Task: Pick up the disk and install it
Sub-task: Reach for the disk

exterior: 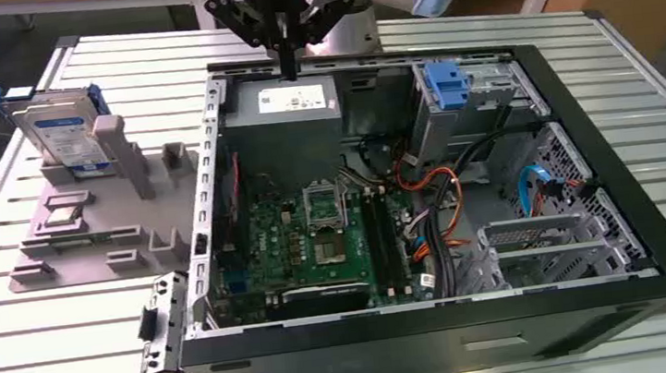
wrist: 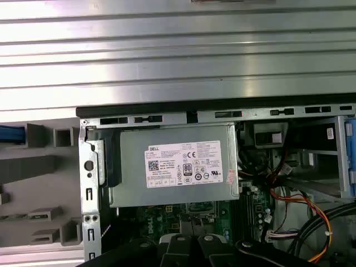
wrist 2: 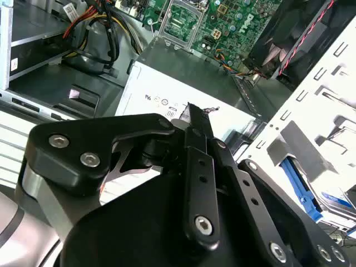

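Slatted metal desk (exterior: 646,98) around open computer case (exterior: 447,323). Upright in grey rack (exterior: 80,250), well apart: silver disk (exterior: 55,132), blue-framed, white-and-blue label. Gripper (exterior: 287,66) pressed together above power supply (exterior: 287,103).

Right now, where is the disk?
In the exterior view the disk stands upright in the grey holder at the exterior view's left, outside the open computer case, apart from the gripper.

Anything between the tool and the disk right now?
The case's side wall stands between them. The tool hangs over the power supply inside the case; the disk stands upright in the grey holder outside it, toward the exterior view's left. Above the wall's rim nothing visible blocks the way.
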`<action>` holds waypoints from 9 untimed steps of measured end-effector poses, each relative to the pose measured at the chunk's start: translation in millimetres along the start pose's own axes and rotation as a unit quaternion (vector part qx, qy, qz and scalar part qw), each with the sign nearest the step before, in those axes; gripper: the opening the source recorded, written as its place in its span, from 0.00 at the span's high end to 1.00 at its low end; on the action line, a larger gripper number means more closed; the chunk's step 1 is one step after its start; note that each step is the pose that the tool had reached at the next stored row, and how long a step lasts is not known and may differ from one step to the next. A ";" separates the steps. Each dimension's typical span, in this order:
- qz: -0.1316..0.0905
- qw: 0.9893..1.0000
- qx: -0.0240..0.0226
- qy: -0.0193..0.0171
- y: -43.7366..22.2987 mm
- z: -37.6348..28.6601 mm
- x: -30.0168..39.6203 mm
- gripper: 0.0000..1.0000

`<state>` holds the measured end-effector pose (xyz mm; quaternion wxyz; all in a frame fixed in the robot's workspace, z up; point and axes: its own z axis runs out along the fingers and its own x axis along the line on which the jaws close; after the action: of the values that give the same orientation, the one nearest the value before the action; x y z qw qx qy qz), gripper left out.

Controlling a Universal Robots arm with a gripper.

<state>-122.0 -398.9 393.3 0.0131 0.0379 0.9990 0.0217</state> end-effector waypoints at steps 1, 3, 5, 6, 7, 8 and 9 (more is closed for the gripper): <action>0.000 1.000 0.000 0.000 0.0 0.0 0.0 0.89; 0.000 1.000 0.000 0.000 0.0 0.0 0.0 0.89; 0.000 1.000 0.000 0.000 0.0 0.0 0.0 0.89; 0.000 1.000 0.000 0.000 0.0 0.0 0.1 0.89; 0.000 1.000 0.000 0.000 0.0 0.0 0.3 0.89; 0.000 1.000 0.000 0.000 0.0 0.0 0.4 0.89; 0.000 1.000 0.000 0.000 0.0 0.0 0.5 0.89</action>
<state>-122.5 -398.9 393.3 0.0130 0.0378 0.9990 0.0217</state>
